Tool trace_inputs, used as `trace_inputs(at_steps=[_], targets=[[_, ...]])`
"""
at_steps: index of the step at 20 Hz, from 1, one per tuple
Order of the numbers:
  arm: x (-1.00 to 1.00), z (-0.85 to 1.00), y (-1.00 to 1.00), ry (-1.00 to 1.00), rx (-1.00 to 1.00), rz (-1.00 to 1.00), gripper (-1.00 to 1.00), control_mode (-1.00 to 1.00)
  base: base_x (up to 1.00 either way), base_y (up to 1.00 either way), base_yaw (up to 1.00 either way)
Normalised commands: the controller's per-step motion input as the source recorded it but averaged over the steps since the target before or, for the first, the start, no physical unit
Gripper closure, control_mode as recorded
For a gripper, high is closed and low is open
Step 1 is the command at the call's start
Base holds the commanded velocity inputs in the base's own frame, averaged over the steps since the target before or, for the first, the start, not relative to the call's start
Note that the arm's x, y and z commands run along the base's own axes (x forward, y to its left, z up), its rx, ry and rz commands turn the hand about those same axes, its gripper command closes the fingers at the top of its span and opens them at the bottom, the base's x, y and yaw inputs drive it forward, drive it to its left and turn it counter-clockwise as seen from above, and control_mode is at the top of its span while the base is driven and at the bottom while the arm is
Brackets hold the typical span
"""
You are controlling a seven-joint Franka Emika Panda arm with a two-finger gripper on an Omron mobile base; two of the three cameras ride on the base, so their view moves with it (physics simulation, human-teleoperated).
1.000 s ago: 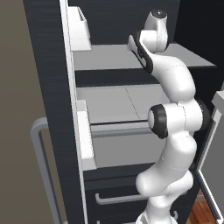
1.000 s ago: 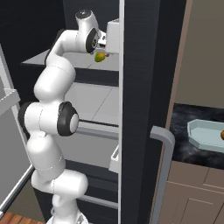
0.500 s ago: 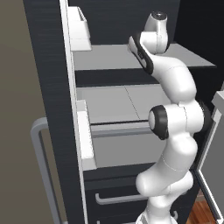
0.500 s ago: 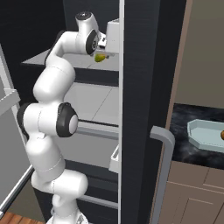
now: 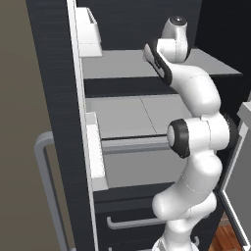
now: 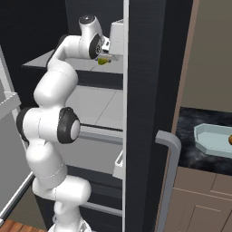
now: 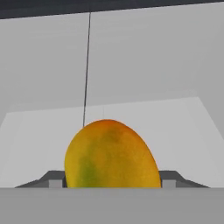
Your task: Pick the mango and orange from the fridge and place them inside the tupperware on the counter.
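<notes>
One mango (image 7: pixel 111 154) between the two finger tips (image 7: pixel 54 180) in the hand view, yellow-orange with a green patch, resting on a pale grey shelf (image 7: pixel 183 131) of the fridge (image 6: pixel 145 90). Tips close against both sides of the fruit, gripper (image 7: pixel 111 183) narrowed around it; firm clamping not certain from the pictures. Bare shelf all around the mango, a dark back wall behind it, a thin dark seam running along the shelf.

Seen from the right base view: gripper (image 6: pixel 107 57) reaching onto the top shelf near its right edge, mango (image 6: pixel 103 60) a small yellow-green spot under the hand, a white door bin (image 6: pixel 117 36) just beside it. Wide open shelf room right of the arm, another grey shelf (image 5: pixel 127 115) lower down, drawers with bar handles (image 5: pixel 135 223) at the bottom.

Right of the fridge: black speckled counter (image 6: pixel 192 136) over brown cabinets (image 6: pixel 204 199), pale blue tupperware (image 6: pixel 213 138) on it at the picture's right edge, orange (image 6: pixel 230 141) inside against that edge. Counter well apart from the shelf, with the fridge's side wall and a grey door handle (image 6: pixel 167 172) between. No readable writing anywhere. Brown wood floor (image 5: pixel 230 240) at the base.
</notes>
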Motion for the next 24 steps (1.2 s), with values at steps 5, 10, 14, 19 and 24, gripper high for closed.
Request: trace_inputs(at_steps=[5,10,14,19,24], targets=[[-0.19,-0.06,0.00,-0.01,0.00,0.00,1.00,-1.00,0.00,0.00,0.00],[-0.79,0.03,0.00,-0.18,0.02,0.00,1.00,-1.00,0.00,0.00,0.00],[-0.98,0.12,0.01,-0.14,0.00,0.00,1.00,-1.00,0.00,0.00,0.00],[-0.91,0.01,0.01,-0.06,0.01,0.00,1.00,-1.00,0.00,0.00,0.00],[-0.74,0.00,0.13,0.00,0.00,0.00,1.00,-1.00,0.00,0.00,0.00]])
